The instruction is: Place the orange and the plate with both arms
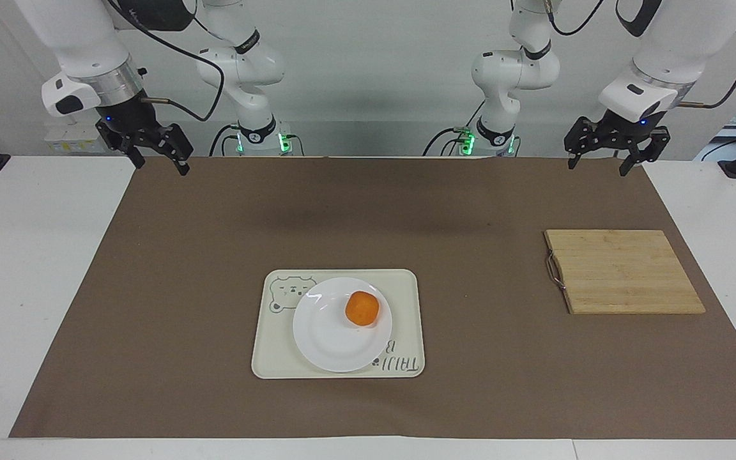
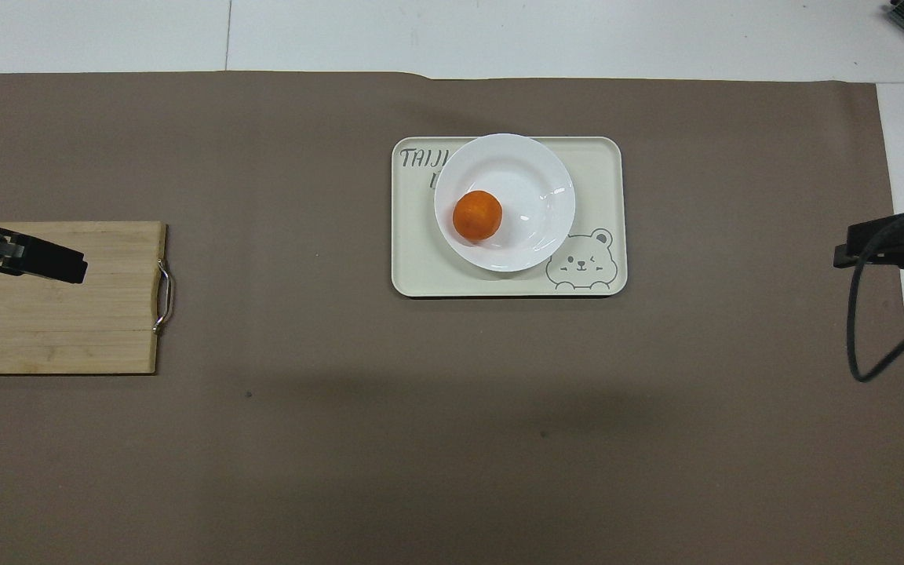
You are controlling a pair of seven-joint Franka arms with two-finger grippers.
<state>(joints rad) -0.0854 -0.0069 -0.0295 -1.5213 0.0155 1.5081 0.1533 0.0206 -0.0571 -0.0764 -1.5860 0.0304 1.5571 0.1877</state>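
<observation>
The small round bright-orange fruit (image 1: 362, 308) sits on the round glossy white shallow plate (image 1: 329, 338), off the plate's centre toward the left arm's end of the tabletop; in the overhead view it lies at about nine o'clock on the plate. The plate rests in turn on the rectangular cream tray with a bear print (image 1: 272, 358), covering most of the tray's middle and reaching its edge farthest from the robots. Judging from this arrangement, both placements look done, so the relation that matters for any coming move is how far both hands stand from the stack.

The right hand (image 1: 151, 150) hangs empty with its fingers apart over the brown mat's (image 1: 151, 306) edge at the right arm's end; in the overhead view, it lies at roughly three o'clock from the plate. The left hand (image 1: 604, 152) hangs empty too, fingers spread, over the mat's edge at the left arm's end, at roughly nine o'clock in that same view. Neither is clearly nearer the orange.

A rectangular bamboo cutting board with a metal handle (image 1: 623, 271) lies bare at the left arm's end, well apart from the tray.
</observation>
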